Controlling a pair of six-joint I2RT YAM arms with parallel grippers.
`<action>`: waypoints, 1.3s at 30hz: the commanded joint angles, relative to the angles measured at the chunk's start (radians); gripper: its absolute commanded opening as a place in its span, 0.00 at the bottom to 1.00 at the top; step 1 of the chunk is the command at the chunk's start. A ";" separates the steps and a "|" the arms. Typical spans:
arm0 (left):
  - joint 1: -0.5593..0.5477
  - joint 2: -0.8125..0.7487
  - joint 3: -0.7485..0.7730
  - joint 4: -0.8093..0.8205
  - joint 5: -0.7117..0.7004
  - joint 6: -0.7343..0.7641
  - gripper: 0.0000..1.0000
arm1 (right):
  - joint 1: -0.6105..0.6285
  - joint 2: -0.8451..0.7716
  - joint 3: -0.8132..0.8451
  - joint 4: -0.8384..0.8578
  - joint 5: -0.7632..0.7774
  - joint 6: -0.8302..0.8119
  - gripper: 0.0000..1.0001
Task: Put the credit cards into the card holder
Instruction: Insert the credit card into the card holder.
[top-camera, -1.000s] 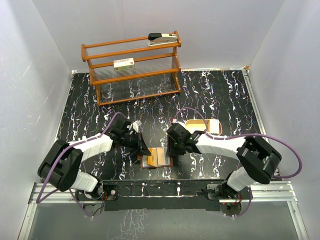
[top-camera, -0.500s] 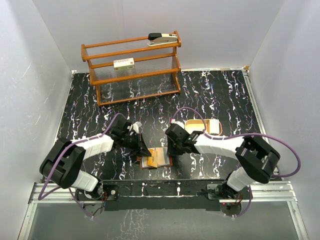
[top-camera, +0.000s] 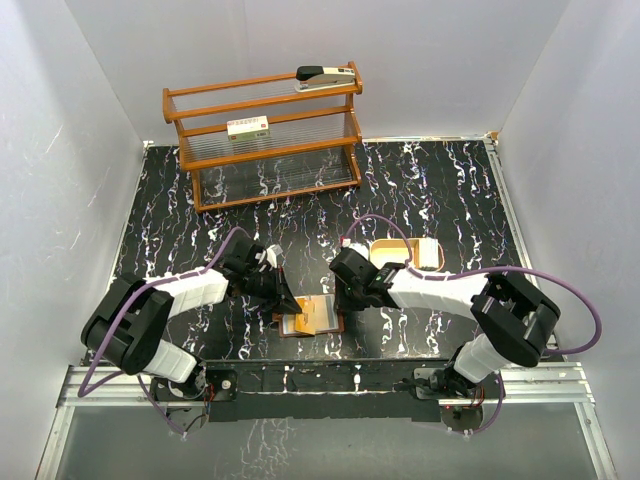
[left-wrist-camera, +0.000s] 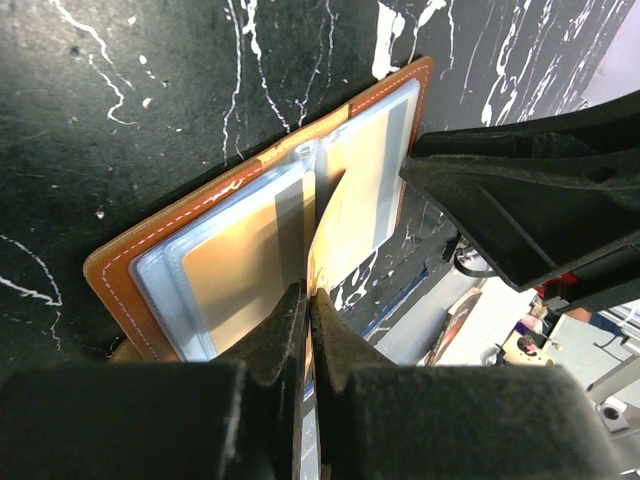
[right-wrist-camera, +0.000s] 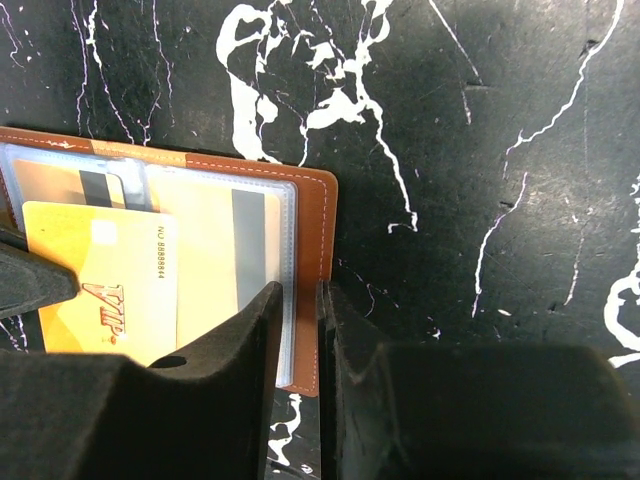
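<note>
The card holder (top-camera: 325, 318) is a brown leather wallet lying open on the black marbled table, with clear plastic pockets showing cards with a grey stripe. It also shows in the left wrist view (left-wrist-camera: 120, 268) and the right wrist view (right-wrist-camera: 312, 240). My left gripper (top-camera: 287, 300) (left-wrist-camera: 308, 292) is shut on a yellow credit card (right-wrist-camera: 100, 290) printed "VIP", held on edge (left-wrist-camera: 322, 225) over the wallet's middle fold. My right gripper (top-camera: 346, 300) (right-wrist-camera: 300, 292) is closing on the wallet's right edge.
A shallow tan tray (top-camera: 392, 252) lies just behind the right gripper, with a whitish card (top-camera: 428, 253) at its right end. A wooden rack (top-camera: 262, 140) at the back carries a stapler (top-camera: 325, 76) and a white box with a red label (top-camera: 248, 127).
Both grippers and the wallet have barely moved. The left grip is unchanged; the right gripper has closed further.
</note>
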 joint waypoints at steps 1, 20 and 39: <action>0.002 -0.012 -0.004 -0.048 -0.062 0.000 0.00 | 0.014 -0.022 -0.013 0.011 0.008 0.036 0.17; 0.001 -0.019 -0.040 -0.013 -0.126 0.016 0.00 | 0.043 -0.033 -0.048 0.028 0.006 0.075 0.15; 0.002 -0.006 -0.051 0.058 -0.125 0.021 0.00 | 0.044 0.005 -0.017 0.026 0.003 0.055 0.15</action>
